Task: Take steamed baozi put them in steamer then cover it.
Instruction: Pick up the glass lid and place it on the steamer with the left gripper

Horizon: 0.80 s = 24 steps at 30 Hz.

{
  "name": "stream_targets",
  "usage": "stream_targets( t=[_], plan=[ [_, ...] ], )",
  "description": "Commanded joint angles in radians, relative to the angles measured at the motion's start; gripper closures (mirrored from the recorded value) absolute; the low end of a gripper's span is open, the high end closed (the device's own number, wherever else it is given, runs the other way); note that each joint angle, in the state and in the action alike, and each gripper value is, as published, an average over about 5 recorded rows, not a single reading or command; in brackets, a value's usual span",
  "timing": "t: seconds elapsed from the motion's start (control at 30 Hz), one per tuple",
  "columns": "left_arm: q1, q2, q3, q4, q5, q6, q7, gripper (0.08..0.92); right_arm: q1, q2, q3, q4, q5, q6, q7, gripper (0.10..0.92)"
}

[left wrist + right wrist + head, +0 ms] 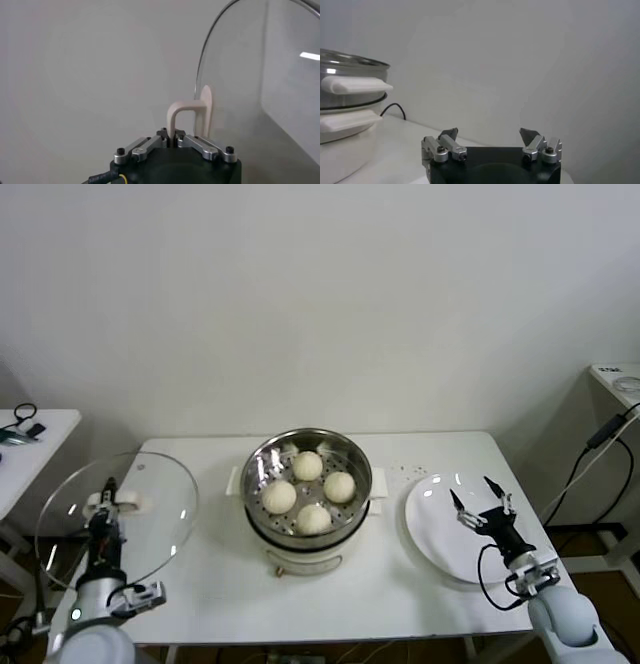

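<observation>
Four baozi (308, 492) sitting inside steamer (262, 459). Left gripper (106, 509) clamping cover (150, 534) by handle (187, 111), holding it aloft left of steamer. Glass: rigid, slick, breakable, likely heavy; handle looks safest hold. Right gripper (481, 500) idling open right of steamer, over plate (432, 536).

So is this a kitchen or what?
More likely a test room than a kitchen: a white table against a bare wall, a steamer holding baozi, and cables beside another table.
</observation>
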State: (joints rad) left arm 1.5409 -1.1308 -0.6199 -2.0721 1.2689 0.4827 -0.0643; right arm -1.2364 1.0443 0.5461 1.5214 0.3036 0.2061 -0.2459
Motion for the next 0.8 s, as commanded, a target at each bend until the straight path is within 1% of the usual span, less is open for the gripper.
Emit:
stream_targets(
  t=[0.03,0.13,0.2,0.27,0.33,0.4,0.53,0.67,0.8],
  plan=[
    [-0.129,0.15,0.246,-0.141,0.001,0.172,0.095,0.85,0.022,-0.003,-0.02,-0.025,-0.022,-0.001,0.009,0.203],
    [-0.247,0.173,0.365,-0.134,0.026,0.22,0.159,0.85,0.029,0.002,-0.024,-0.032,-0.028,-0.003,0.01,0.203],
    [-0.331,0.168,0.449,-0.125,0.046,0.253,0.216,0.85,0.031,0.005,-0.024,-0.036,-0.031,-0.003,0.011,0.203],
    [-0.413,0.147,0.524,-0.11,0.069,0.28,0.272,0.85,0.033,0.008,-0.022,-0.041,-0.034,-0.003,0.011,0.203],
    [-0.477,0.113,0.58,-0.092,0.101,0.296,0.323,0.85,0.035,0.009,-0.019,-0.047,-0.037,-0.002,0.011,0.203],
    [-0.528,0.063,0.62,-0.07,0.144,0.303,0.373,0.85,0.036,0.009,-0.015,-0.053,-0.038,-0.001,0.011,0.203],
    [-0.584,-0.02,0.669,-0.027,0.226,0.303,0.441,0.85,0.04,0.007,-0.01,-0.062,-0.04,-0.002,0.012,0.203],
    [-0.618,-0.098,0.696,0.021,0.287,0.303,0.465,0.85,0.039,0.007,-0.001,-0.07,-0.042,-0.002,0.012,0.203],
    [-0.62,-0.185,0.712,0.068,0.326,0.303,0.454,0.85,0.034,0.005,0.01,-0.077,-0.044,0.0,0.012,0.203]
  ],
)
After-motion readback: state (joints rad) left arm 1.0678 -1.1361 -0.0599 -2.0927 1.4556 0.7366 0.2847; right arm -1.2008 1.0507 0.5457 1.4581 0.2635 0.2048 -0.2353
